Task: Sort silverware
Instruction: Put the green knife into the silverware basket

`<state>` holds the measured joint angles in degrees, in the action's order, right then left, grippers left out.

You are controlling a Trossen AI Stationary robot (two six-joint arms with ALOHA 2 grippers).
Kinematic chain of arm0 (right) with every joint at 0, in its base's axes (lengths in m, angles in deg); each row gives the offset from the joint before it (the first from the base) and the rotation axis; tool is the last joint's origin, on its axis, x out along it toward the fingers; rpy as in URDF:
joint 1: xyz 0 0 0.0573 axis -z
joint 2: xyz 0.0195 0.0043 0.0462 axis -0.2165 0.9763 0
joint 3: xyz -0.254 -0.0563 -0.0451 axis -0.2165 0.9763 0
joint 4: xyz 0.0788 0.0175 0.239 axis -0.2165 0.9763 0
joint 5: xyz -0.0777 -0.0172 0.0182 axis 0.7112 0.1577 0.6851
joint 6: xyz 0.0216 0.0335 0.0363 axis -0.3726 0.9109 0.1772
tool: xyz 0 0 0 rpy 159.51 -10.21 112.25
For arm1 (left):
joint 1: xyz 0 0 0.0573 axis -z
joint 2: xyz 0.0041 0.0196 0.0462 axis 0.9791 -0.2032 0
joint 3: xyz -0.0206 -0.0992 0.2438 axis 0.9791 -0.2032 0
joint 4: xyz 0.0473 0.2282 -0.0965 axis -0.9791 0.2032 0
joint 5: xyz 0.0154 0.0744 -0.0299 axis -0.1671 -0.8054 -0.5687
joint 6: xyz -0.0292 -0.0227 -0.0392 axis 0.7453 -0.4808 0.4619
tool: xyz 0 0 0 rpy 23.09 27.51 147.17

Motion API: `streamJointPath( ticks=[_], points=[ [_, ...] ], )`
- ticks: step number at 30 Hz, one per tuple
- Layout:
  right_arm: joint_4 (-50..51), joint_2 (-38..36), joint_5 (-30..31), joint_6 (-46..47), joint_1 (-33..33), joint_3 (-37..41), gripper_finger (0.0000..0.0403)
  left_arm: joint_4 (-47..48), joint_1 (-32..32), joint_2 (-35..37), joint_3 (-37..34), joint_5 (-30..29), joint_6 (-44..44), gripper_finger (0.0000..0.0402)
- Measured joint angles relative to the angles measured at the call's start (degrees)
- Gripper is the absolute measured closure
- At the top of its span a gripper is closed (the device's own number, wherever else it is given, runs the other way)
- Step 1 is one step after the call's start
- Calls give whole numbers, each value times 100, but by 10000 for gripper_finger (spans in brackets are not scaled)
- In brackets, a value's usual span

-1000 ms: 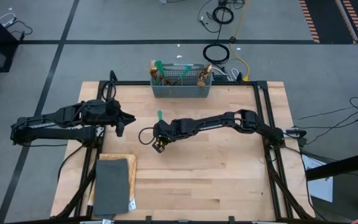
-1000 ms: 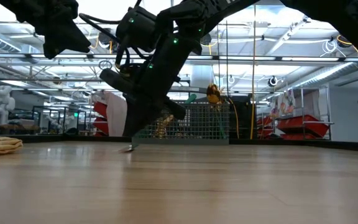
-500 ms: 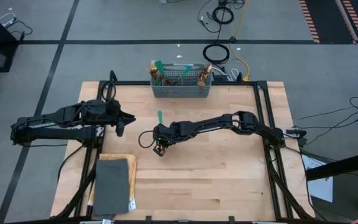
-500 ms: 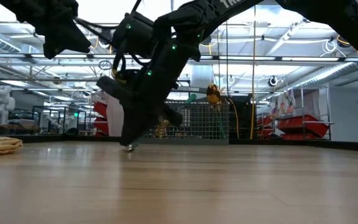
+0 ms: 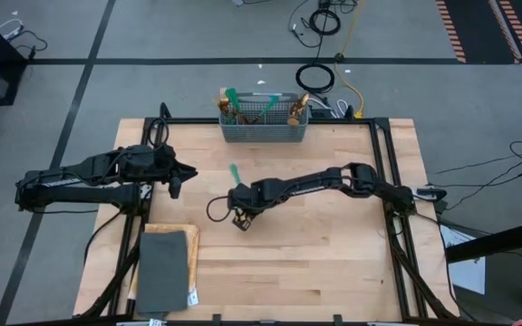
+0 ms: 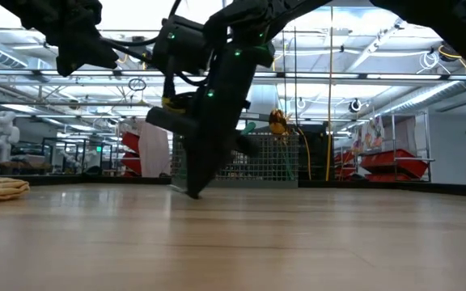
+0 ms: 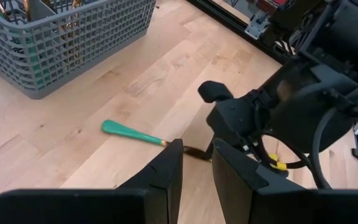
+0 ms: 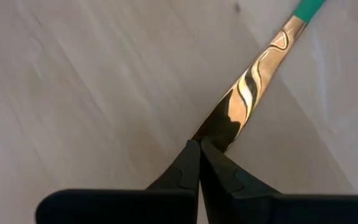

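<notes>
One piece of silverware (image 5: 236, 174) lies on the wooden table. Its teal handle (image 7: 128, 132) points toward the far edge and its gold head toward the near edge. My right gripper (image 5: 241, 220) is shut and points steeply down at the free end of that gold head (image 8: 247, 93). My left gripper (image 5: 178, 177) hangs raised over the table's left part, open, with nothing between its fingers (image 7: 169, 171). More silverware (image 5: 234, 104) stands in the grey mesh basket (image 5: 264, 129) at the far edge. My right gripper's shut fingertips (image 8: 190, 155) meet the tip of the gold head (image 8: 219, 127) from above, slanting down. The fingers lie roughly in line with the piece. The piece lies along the table; whether its tip is nipped between the fingertips or only pressed, I cannot tell.
A dark grey slab (image 5: 164, 270) lies on a tan mat at the near left corner. A black frame (image 5: 383, 172) runs along the table's far and right sides. Bare wood stretches across the middle and near right.
My right gripper has moved a little toward the table's near edge and to the right, and has tipped steeper. The piece of silverware has slid the same way along the table, its teal handle trailing behind.
</notes>
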<state>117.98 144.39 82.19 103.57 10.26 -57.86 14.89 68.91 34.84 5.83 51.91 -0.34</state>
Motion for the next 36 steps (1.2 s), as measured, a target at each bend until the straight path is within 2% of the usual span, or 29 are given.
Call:
streamJointPath(
  ticks=[11, 17, 22, 25, 29, 33, 36],
  points=[
    [1542, -219, -36, -24, -215, 23, 403, 0, 2, -2, 0, 2, -8, 311],
    [2636, -665, -80, -275, -417, 42, 403, 5, 0, 0, 0, 2, -54, 311],
    [2875, -1043, -52, 266, -460, 42, 396, 4, 1, 0, 0, 2, -160, 311],
    [2691, -1153, -65, 635, -292, 25, 364, 2, 0, 0, 0, 2, -188, 311],
    [2272, -1083, -70, 702, 51, 24, 293, 2, 2, 0, 0, 2, -211, 311],
    [2187, -1036, -509, 799, 475, 24, 218, 7, 1, 0, 0, 2, -197, 311],
    [2149, -1007, -591, 737, 720, 24, 183, 37, 0, 0, 0, 2, -196, 311]
  ],
)
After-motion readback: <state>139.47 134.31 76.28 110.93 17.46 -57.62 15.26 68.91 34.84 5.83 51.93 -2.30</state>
